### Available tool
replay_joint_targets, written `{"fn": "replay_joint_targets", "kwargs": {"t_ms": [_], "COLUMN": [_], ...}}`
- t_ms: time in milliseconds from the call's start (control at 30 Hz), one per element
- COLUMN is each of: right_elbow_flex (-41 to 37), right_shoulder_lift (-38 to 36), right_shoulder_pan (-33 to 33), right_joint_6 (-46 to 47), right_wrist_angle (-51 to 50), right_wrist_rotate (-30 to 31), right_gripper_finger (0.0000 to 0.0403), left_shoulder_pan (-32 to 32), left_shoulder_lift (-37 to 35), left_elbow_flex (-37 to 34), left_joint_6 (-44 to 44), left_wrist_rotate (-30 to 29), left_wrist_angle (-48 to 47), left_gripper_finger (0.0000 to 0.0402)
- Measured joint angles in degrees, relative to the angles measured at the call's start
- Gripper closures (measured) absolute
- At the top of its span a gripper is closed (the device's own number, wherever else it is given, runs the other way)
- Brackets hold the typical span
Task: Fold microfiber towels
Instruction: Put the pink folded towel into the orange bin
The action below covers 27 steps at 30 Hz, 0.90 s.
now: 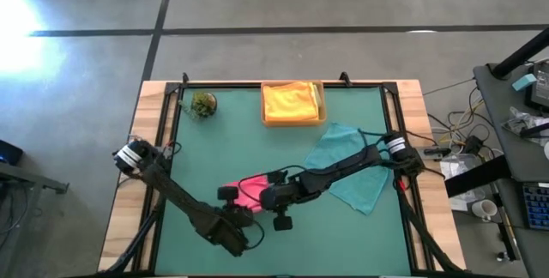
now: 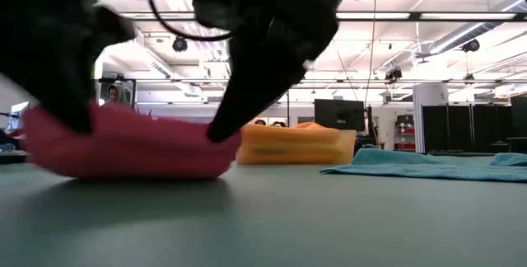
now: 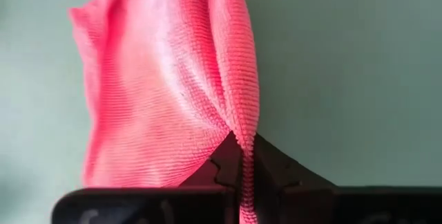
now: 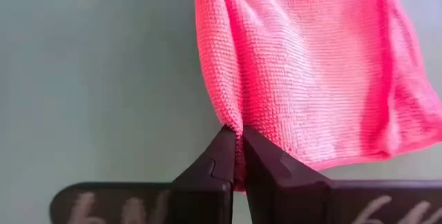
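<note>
We take the orange tray (image 1: pixel 320 106) at the far edge of the green table (image 1: pixel 197 166) as our landmark; it holds a yellow towel (image 1: pixel 290 101). The pink towel (image 1: pixel 246 192) lies bunched on the mat well on the near side of the tray and slightly to its left — both arms meet over it. The left gripper (image 3: pixel 242 156) has its fingers pinched tight on a fold of the pink towel's edge, the cloth running down between the tips; the right gripper (image 4: pixel 237 146) is clamped in the same way on another edge of the same cloth. From table height we see the pink towel (image 2: pixel 123 143) resting on the mat as a low rounded mound, the tray (image 2: pixel 292 145) behind it; the dark arms come down onto it from above. A teal towel (image 1: pixel 347 168) lies spread out flat just near of the tray, to its right — the right arm crosses over it. A small green plant ball (image 1: pixel 203 104) sits left of the tray.
</note>
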Motion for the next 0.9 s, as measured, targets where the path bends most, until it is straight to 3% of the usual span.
{"fn": "replay_joint_targets", "kwargs": {"t_ms": [267,367,633,900], "right_elbow_flex": [0.0,0.0,0.0,0.0], "right_shoulder_lift": [-7.7,-10.7,-18.0,-21.4], "right_shoulder_pan": [0.2,0.2,-0.1,-3.5], "right_joint_6": [6.7,7.8,7.1,4.8], "right_wrist_angle": [-9.1,-12.7,-21.8,-28.2], "right_wrist_rotate": [0.4,3.5,11.9,18.3], "right_gripper_finger": [0.0394,0.0394,0.0394,0.0394], "left_shoulder_pan": [7.6,10.5,16.9,23.4], "left_shoulder_lift": [-6.1,-7.3,-8.5,-8.5], "left_elbow_flex": [3.9,5.9,11.2,14.5], "left_joint_6": [9.4,13.8,25.0,32.9], "left_wrist_rotate": [7.1,9.3,7.9,2.7], "left_wrist_angle": [-0.1,-0.2,-0.2,-0.2], "left_gripper_finger": [0.0401,0.0401,0.0401,0.0401]}}
